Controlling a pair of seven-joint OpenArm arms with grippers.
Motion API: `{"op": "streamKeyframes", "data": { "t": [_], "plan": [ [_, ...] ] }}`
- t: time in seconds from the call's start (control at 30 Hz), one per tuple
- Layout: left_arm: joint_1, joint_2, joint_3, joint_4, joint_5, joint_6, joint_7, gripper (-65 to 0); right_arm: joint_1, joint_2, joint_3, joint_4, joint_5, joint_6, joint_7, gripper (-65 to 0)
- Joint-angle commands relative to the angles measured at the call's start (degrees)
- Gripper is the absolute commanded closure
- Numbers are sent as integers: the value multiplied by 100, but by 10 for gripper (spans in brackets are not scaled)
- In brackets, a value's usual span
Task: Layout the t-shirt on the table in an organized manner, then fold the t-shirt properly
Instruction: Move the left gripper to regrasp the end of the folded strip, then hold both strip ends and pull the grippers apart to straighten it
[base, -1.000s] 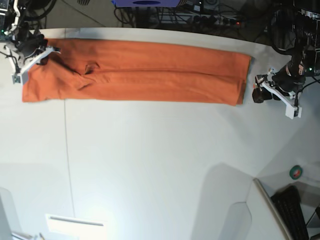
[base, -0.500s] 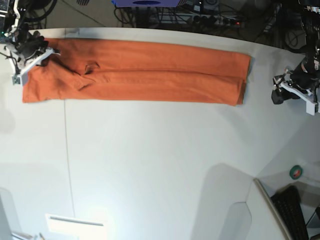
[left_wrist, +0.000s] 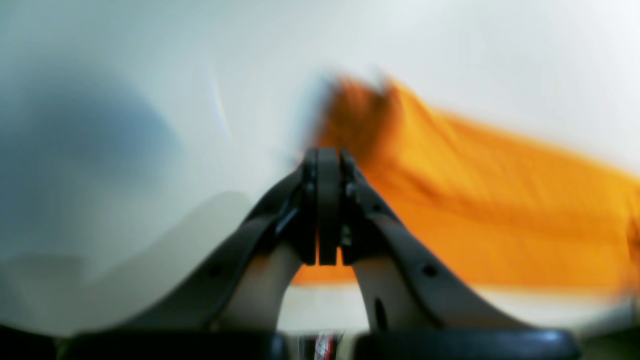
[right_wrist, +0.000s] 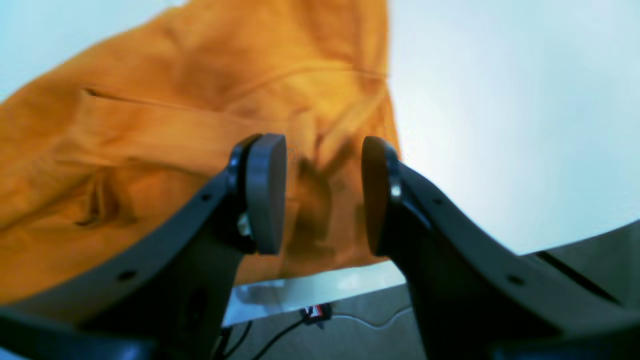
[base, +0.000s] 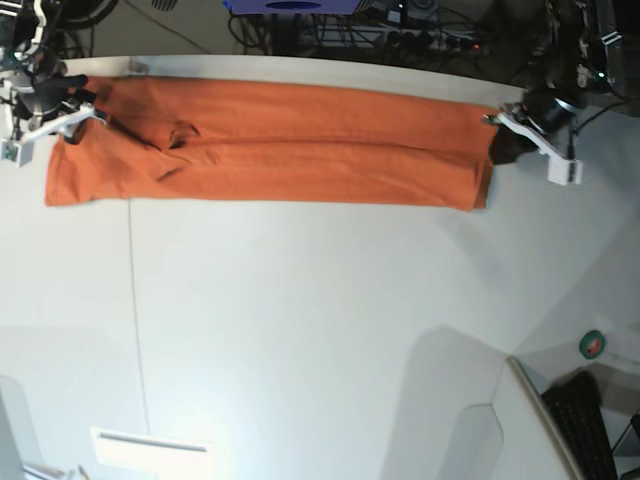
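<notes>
I see the orange t-shirt (base: 270, 143) lying as a long folded strip along the far side of the white desk (base: 320, 320). My left end effector (left_wrist: 322, 210) is fully closed on nothing beside the strip's end. My right end effector (right_wrist: 322, 192) is open above the wrinkled opposite end.

A robotics lab, judging by the fittings. Large smooth white tabletop (base: 300, 330) filling most of the base view. Tangled black cables and a power strip (base: 420, 40) on the floor along the top edge. Black keyboard (base: 590, 420) at the lower right corner, with a small green roll of tape (base: 593, 345) near it.
</notes>
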Motion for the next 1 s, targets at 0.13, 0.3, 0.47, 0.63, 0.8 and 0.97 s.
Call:
{"op": "streamKeyframes", "data": {
  "t": [0.13, 0.3, 0.47, 0.63, 0.8, 0.97],
  "plan": [
    [-107, 670, 791, 335, 1462, -77, -842, 0, 360, 112, 31, -102, -7, 13, 144, 0],
    [-512, 1056, 518, -113, 2182, -69, -904, 0, 835, 130, 31, -823, -16, 13, 136, 0],
    [-705, 1004, 184, -588, 2420, -60, -895, 0, 1116, 227, 31, -1755, -16, 417, 136, 0],
    [-898, 995, 88, -948, 2745, -60, -895, 0, 1327, 323, 40, -2458, -16, 452, 171, 0],
    [-1013, 1004, 132, -711, 2719, -60, -860, 0, 1362, 306, 40, -2195, -16, 417, 162, 0],
    [-608, 1030, 88, 494, 2710, -60, -491, 0, 1107, 315, 40, -1518, -16, 83, 162, 0]
  ]
}}
